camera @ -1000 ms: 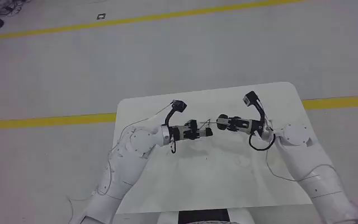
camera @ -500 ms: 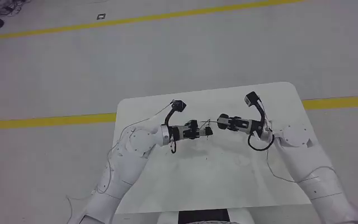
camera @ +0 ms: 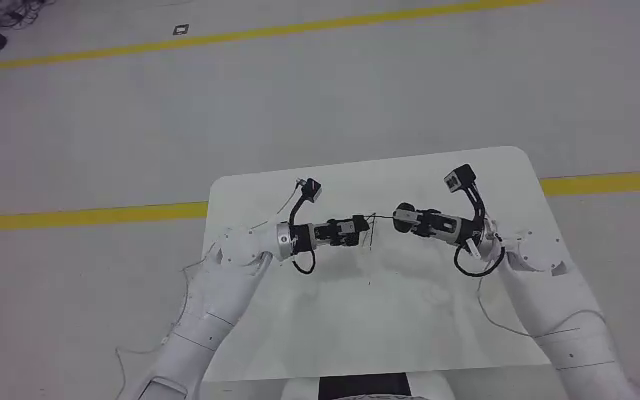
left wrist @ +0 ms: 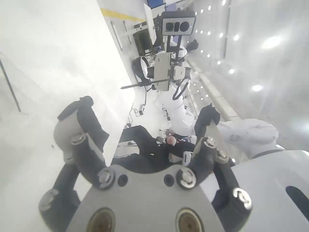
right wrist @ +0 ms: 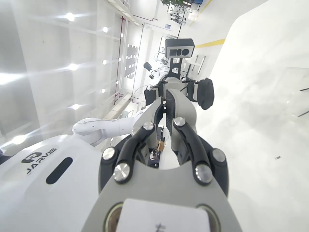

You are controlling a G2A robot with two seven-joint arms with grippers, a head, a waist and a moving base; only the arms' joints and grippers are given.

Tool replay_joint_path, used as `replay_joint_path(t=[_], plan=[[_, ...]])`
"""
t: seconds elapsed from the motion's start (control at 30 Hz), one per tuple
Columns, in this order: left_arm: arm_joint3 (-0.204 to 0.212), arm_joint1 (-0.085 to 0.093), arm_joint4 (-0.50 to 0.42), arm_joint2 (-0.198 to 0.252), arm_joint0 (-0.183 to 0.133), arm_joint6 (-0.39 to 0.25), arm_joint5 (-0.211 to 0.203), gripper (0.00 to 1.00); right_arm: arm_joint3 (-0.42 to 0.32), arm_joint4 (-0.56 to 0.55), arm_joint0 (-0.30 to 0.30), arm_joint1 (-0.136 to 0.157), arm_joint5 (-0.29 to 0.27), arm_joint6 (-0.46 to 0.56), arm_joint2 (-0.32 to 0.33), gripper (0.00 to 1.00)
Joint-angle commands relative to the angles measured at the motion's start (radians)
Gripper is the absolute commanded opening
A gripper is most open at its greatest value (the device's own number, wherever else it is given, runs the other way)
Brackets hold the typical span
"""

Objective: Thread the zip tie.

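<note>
A thin black zip tie (camera: 377, 215) hangs in the air over the middle of the white table (camera: 300, 330). My right gripper (camera: 400, 216) is shut on it. In the left wrist view the strap (left wrist: 140, 84) sticks out sideways from that gripper (left wrist: 161, 79), its pointed tip free. My left gripper (camera: 362, 226) faces the right one, a short gap away. It is open (left wrist: 144, 108), with nothing between its black-padded fingers (left wrist: 84, 112). In the right wrist view the right gripper (right wrist: 166, 95) is pressed shut, and the left gripper's pads (right wrist: 205, 92) stand wide apart behind it.
Both arms hover above the tabletop. A small dark speck (right wrist: 277, 157) lies on the table. Thin dark lines (right wrist: 303, 114) show on its surface off to one side; what they are I cannot tell. Grey floor with yellow lines (camera: 100, 215) surrounds the table.
My left gripper has drawn back a little from the right one, and its arm has shifted. The right gripper has slid slightly outward with the zip tie.
</note>
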Motion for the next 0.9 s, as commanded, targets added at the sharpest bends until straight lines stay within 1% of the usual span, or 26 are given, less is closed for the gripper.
replay_joint_path(t=[0.0, 0.2, 0.23, 0.27, 0.3, 0.33, 0.37, 0.47, 0.57, 0.6, 0.7, 0.87], plan=[[0.001, 0.0, 0.012, 0.0, -0.003, 0.003, 0.0, 1.0, 0.008, -0.101, 0.006, -0.001, 0.0, -0.025, 0.007, 0.0], [0.001, 0.0, 0.012, 0.0, -0.003, 0.003, 0.0, 1.0, 0.008, -0.101, 0.006, -0.001, 0.0, -0.025, 0.007, 0.0], [-0.001, 0.0, 0.018, 0.009, 0.002, 0.018, 0.01, 1.0, 0.011, -0.112, 0.001, -0.001, 0.006, -0.05, 0.003, 0.0], [-0.002, -0.002, -0.002, 0.017, 0.005, 0.016, 0.013, 1.0, 0.009, -0.111, -0.002, -0.001, 0.004, -0.065, 0.0, 0.0], [0.004, -0.003, -0.045, 0.022, 0.008, 0.007, 0.017, 1.0, 0.007, -0.096, -0.006, -0.002, 0.0, -0.072, -0.004, 0.0], [0.016, -0.005, -0.094, 0.026, 0.007, -0.007, 0.022, 1.0, 0.005, -0.083, -0.008, -0.002, 0.0, -0.071, -0.006, 0.0], [0.035, -0.007, -0.14, 0.03, -0.001, -0.029, 0.021, 1.0, 0.002, -0.068, -0.01, -0.001, 0.0, -0.067, -0.006, 0.0], [0.084, -0.011, -0.219, 0.044, -0.021, -0.061, 0.022, 1.0, -0.013, -0.027, -0.015, -0.002, 0.0, -0.039, -0.006, 0.0], [0.121, -0.016, -0.277, 0.058, -0.038, -0.091, 0.02, 1.0, -0.021, 0.001, -0.017, -0.003, 0.0, -0.013, -0.004, 0.0], [0.137, -0.017, -0.285, 0.065, -0.047, -0.1, 0.019, 1.0, -0.025, 0.014, -0.017, -0.005, 0.0, 0.002, -0.004, 0.0], [0.164, -0.02, -0.294, 0.081, -0.064, -0.1, 0.012, 1.0, -0.039, 0.031, -0.014, -0.01, 0.0, 0.028, -0.01, 0.0], [0.186, -0.022, -0.309, 0.098, -0.079, -0.101, 0.011, 1.0, -0.034, 0.048, -0.006, -0.022, 0.0, 0.053, -0.027, 0.0]])
